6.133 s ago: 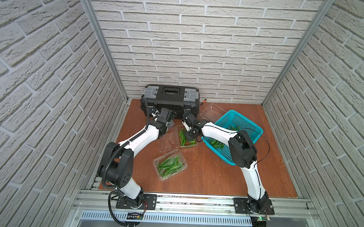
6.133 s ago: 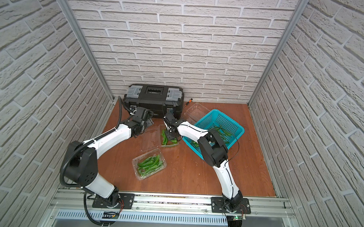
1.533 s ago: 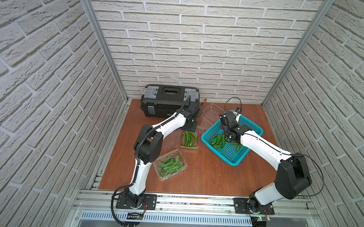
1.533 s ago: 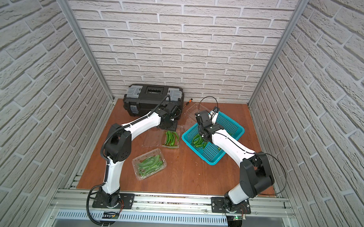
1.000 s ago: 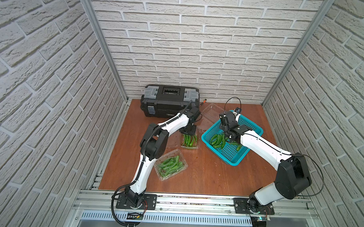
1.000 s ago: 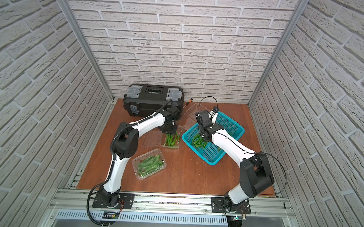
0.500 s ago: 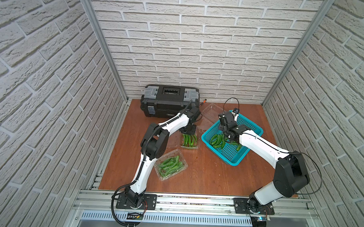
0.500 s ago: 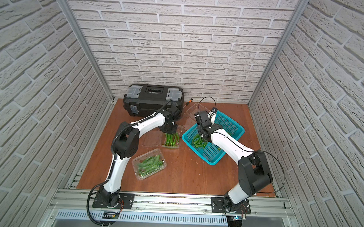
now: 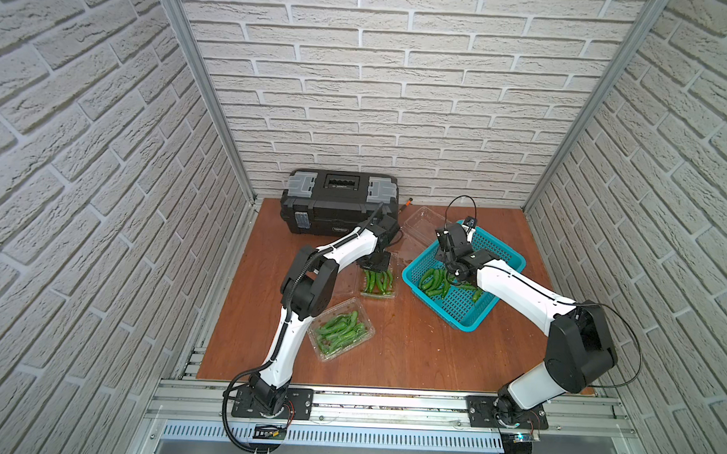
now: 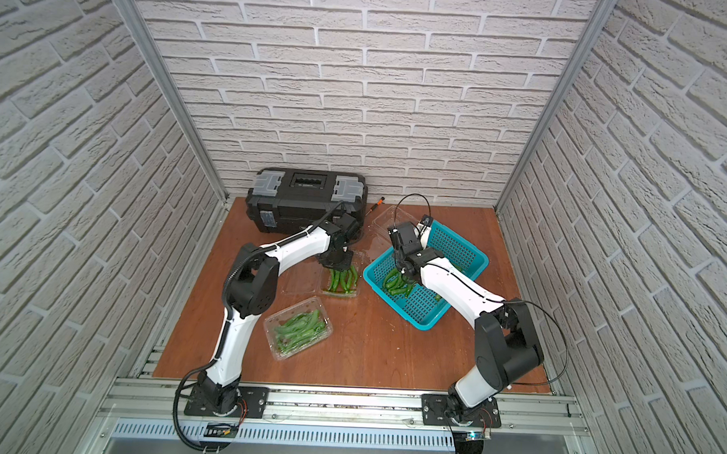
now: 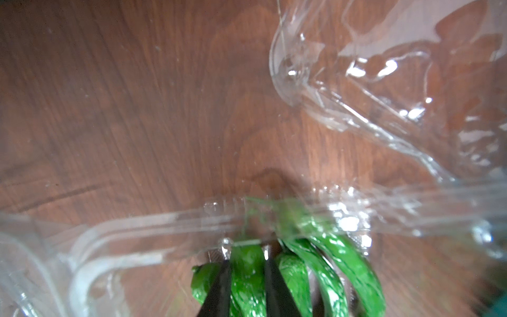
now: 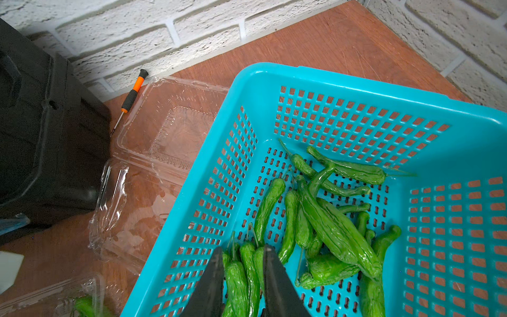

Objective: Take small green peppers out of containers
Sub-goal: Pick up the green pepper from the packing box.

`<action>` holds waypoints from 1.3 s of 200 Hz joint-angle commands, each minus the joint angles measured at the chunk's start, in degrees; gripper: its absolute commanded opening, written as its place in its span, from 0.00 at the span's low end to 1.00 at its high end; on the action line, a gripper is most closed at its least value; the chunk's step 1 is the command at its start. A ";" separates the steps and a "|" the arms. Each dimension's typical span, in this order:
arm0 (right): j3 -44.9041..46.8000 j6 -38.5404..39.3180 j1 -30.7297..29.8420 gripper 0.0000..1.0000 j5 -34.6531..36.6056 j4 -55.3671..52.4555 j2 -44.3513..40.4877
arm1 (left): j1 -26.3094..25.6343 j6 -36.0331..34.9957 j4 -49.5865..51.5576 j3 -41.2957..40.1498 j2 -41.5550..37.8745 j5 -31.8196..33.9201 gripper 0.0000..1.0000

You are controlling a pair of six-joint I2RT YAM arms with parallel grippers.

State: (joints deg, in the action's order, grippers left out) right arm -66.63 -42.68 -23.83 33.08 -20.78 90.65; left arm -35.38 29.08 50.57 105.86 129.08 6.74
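Observation:
Small green peppers [image 9: 377, 280] lie in an open clear container [image 9: 378, 296] at mid-table. My left gripper [image 9: 375, 266] [image 10: 339, 266] is down at its far end. In the left wrist view the left gripper [image 11: 245, 255] is shut on one pepper [image 11: 247, 274] just inside the container's rim [image 11: 164, 219]. A closed container [image 9: 341, 330] full of peppers sits nearer the front. My right gripper [image 9: 449, 274] [image 12: 242, 252] hangs inside the teal basket [image 12: 301, 71], open above a few peppers [image 12: 241, 274], with loose peppers [image 12: 329, 225] beside it.
An empty open container [image 12: 170, 129] lies between the basket and the black toolbox [image 9: 337, 202] at the back wall. A small orange-and-black screwdriver [image 12: 131, 96] rests by the toolbox. Brick walls close in on three sides. Bare wooden tabletop shows at the front right.
The left gripper's jaws have closed onto a pepper in the open container. The right gripper has stayed over the basket, hardly moving.

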 commanded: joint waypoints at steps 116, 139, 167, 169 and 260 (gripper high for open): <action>-0.44 0.71 0.13 0.27 -0.23 2.32 0.01 | 0.32 -1.20 6.94 2.62 2.79 1.19 0.33; -0.50 1.01 0.19 0.27 -0.42 2.49 0.01 | 0.31 -1.59 5.65 1.62 2.49 0.40 0.28; -1.34 2.40 0.18 0.27 -1.72 2.97 0.14 | 0.31 -2.17 4.60 2.19 2.32 -0.62 0.08; -1.43 2.64 0.17 0.27 -1.77 3.01 0.10 | 0.31 -2.18 4.51 2.29 2.21 -0.66 0.07; -0.34 6.82 0.89 0.27 -1.93 6.83 -2.48 | -4.08 -9.40 -3.68 2.35 -13.62 5.18 0.00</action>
State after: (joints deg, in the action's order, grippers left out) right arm -66.63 -36.91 -23.77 29.91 -16.43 90.65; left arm -37.80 23.03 50.92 108.57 121.30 10.41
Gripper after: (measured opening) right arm 0.266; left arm 0.146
